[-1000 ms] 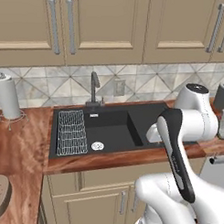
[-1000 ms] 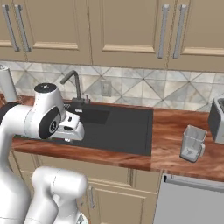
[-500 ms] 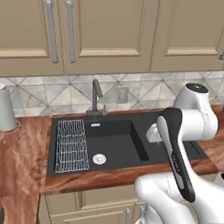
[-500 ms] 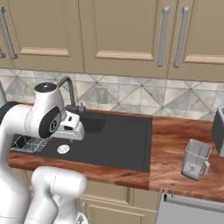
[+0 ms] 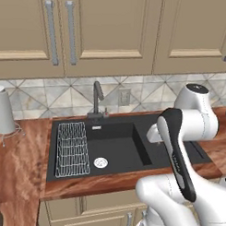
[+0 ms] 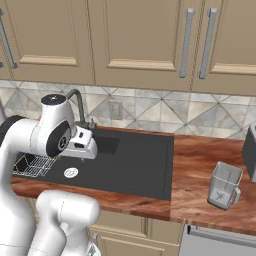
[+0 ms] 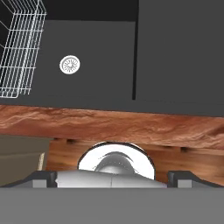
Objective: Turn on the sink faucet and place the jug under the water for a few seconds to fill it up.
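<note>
Where the wooden surface (image 6: 200, 165) extends right of the sink (image 6: 145, 165), one jug (image 6: 224, 185) stands upright on it, near the front edge, its handle toward the front right. It is clear, greyish and empty. The jug is well apart from the jaws (image 6: 86, 148), with the whole drainboard of the sink between them.

One sink is set into the surface: a black basin with one round silver drain (image 5: 100, 162) and a flat drainboard to the right. One sink faucet (image 5: 97, 98) rises behind the basin, against the tiled wall, its spout angled toward the basin. One wire rack (image 5: 71, 148) lies in the left part of the basin. In the hand view the rack (image 7: 19, 48) is at upper left and the drain (image 7: 70, 64) just beside it.

The jaws hang over the sink, spread wide and holding nothing; the hand view shows the two finger tips (image 7: 186, 177) far apart at the bottom corners.

One white paper-towel roll (image 5: 4, 112) stands upright at the far left of the surface. One wall outlet (image 5: 124, 96) sits right of the faucet.
</note>
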Controlling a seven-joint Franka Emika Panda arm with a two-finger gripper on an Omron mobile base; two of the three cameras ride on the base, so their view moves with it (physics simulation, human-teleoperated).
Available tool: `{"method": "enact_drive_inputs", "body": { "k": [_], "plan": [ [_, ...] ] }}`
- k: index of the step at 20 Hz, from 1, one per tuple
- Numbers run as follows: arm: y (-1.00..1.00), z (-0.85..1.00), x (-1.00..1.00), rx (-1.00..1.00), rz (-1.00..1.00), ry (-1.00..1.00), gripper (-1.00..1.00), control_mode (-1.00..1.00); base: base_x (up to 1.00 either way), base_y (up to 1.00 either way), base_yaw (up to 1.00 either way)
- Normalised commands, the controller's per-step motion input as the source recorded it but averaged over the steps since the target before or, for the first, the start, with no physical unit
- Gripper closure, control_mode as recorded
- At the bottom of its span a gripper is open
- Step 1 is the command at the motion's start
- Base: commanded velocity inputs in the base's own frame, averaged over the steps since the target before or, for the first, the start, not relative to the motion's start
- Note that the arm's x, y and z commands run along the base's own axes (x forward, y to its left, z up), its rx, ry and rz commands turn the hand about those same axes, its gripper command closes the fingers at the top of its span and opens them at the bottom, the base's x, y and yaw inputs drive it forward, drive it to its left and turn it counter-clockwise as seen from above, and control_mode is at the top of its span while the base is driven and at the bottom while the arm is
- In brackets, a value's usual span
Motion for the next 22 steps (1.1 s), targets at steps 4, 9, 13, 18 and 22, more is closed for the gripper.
{"method": "enact_drive_inputs", "body": {
  "k": [4,9,13,18,22],
  "plan": [
    [0.0,-0.1,0.23,0.0,0.0,-0.03,-1.0,-1.0,0.0,0.0,0.0],
    [0.0,-0.19,0.12,0.0,0.0,-0.07,-1.0,-1.0,0.0,0.0,0.0],
    [0.0,-0.16,0.1,0.0,0.0,-0.07,-1.0,-1.0,0.0,0.0,0.0],
    [0.0,-0.11,0.07,0.0,0.0,-0.07,-1.0,-1.0,0.0,0.0,0.0],
    [0.0,-0.07,0.03,0.0,0.0,-0.06,-1.0,-1.0,0.0,0.0,0.0]
  ]
}}
